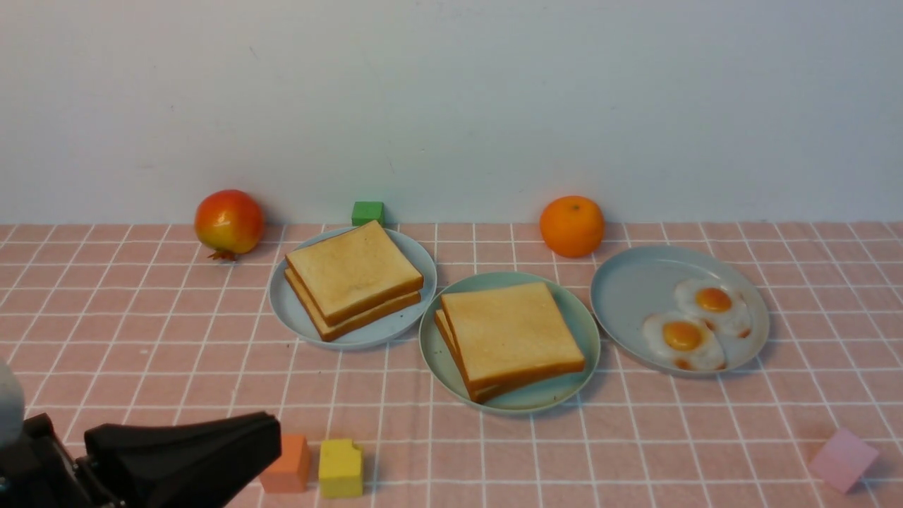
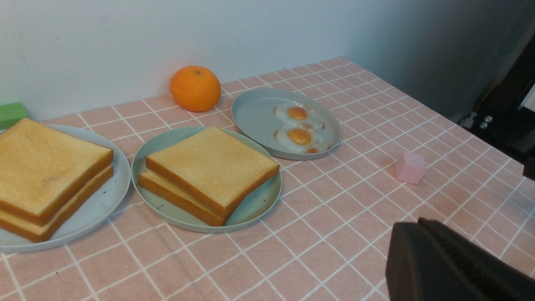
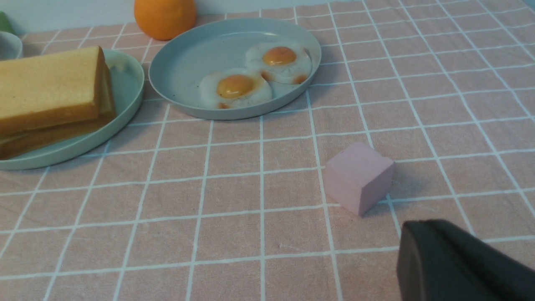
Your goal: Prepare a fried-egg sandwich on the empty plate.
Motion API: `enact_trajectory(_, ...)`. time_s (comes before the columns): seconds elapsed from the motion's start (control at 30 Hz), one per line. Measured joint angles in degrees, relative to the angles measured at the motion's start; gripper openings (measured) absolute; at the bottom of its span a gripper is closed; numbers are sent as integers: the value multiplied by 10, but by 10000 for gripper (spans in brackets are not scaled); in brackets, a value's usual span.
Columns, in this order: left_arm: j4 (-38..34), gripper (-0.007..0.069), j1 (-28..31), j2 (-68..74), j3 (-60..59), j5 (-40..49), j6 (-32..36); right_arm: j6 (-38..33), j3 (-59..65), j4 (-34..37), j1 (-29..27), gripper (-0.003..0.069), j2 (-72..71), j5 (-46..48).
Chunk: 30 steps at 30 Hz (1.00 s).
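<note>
Nearest the front camera: my left gripper (image 1: 233,444), low at the near left edge, touching nothing. Only one dark finger shows in each wrist view, but my left jaws are shut and the right nearly shut; right gripper (image 3: 459,263) hangs near the pink block (image 3: 358,177), not on it. Sandwich (image 1: 509,337) sits on the mint plate (image 1: 582,339), centre, two slices stacked; no egg visible between them from here. Two fried eggs (image 1: 683,340) lie on the grey-blue plate (image 1: 628,289) to the right. Looks basically done, arms parked clear.
</note>
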State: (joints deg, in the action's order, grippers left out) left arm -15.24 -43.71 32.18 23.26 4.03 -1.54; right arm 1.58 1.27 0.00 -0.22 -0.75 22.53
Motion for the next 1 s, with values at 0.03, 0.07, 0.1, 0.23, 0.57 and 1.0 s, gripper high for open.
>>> enact_trajectory(0.03, 0, 12, 0, 0, 0, 0, 0, 0, 0, 0, 0, 22, 0, 0)
enact_trajectory(0.07, 0, 12, 0, 0, 0, -1, 1, 0, 0, 0, 0, 25, 0, 0)
enact_trajectory(0.1, 1, 12, 0, 0, 0, -1, 1, 0, 0, 0, 0, 25, 0, 0)
enact_trajectory(0.23, 18, 12, 36, -11, -12, -11, 4, 0, 0, 0, 0, 29, 0, 0)
enact_trajectory(0.57, 26, 12, 330, -267, -152, 49, -37, 0, 0, 0, 0, 35, 0, 0)
enact_trajectory(1.0, 23, 12, 420, -327, -245, 164, -114, 0, 0, 0, 0, 50, 0, 0)
